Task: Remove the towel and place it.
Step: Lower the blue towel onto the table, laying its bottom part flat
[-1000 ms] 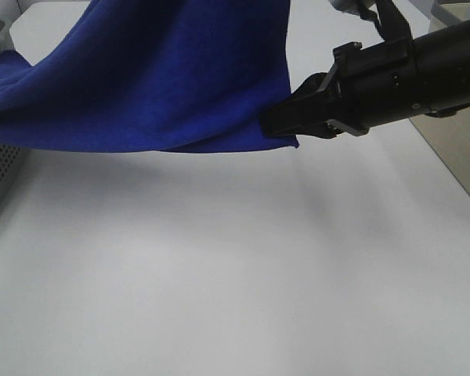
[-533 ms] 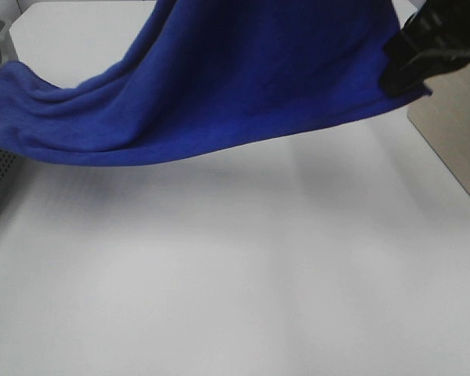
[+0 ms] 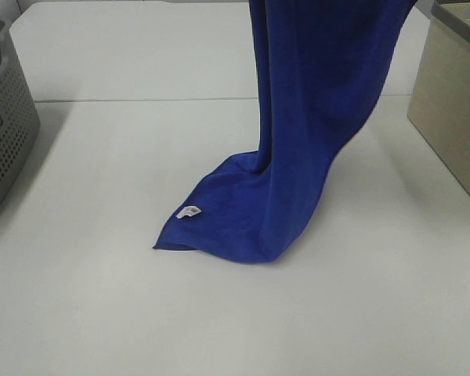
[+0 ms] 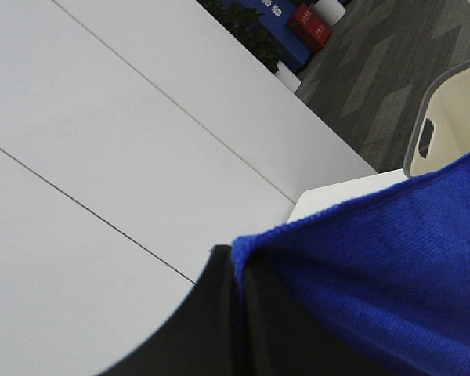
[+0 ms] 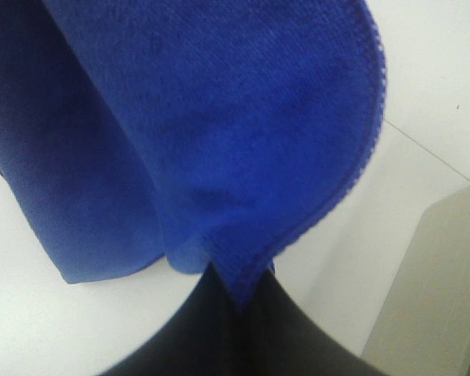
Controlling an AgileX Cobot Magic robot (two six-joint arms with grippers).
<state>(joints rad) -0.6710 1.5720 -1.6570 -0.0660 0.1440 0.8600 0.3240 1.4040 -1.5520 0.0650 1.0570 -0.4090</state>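
Lifting the towel off the bench (image 3: 94,313) is, I judge, the step in hand: it is clear of the basket but not yet laid down. The towel (image 3: 313,117) hangs as a tall blue column from above the high view's frame. Its lower end is pooled on the bench near the middle, well apart from the grey basket (image 3: 4,117) on the left and the beige box (image 3: 454,110) on the right. The high view shows that pooled end and nothing of either gripper. Only the wrist views show the holds. My left gripper (image 4: 236,270) pinches one edge of the cloth between closed fingers, and my right gripper (image 5: 236,301) is clamped on a fold of the stitched hem (image 5: 368,149), with the heaped cloth on the bench far below it. I think the next move calls for bringing both held edges down and away from the heap, so the cloth spreads rather than piles, and letting go only once it rests. A small white tag (image 3: 189,211) lies face up near the low corner, seen in the high view alone.
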